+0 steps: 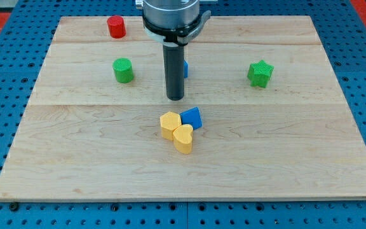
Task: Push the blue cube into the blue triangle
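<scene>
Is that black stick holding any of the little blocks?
Nothing is held. My tip stands free above the blue triangle; the blue cube peeks out behind the rod.

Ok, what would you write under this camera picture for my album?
My tip hangs above the blue triangle, with the blue cube mostly hidden behind the rod.

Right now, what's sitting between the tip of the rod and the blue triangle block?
Nothing. In the camera view only bare wooden board lies between my tip and the blue triangular block, which sits just toward the view's bottom right, beside two yellow blocks.
</scene>
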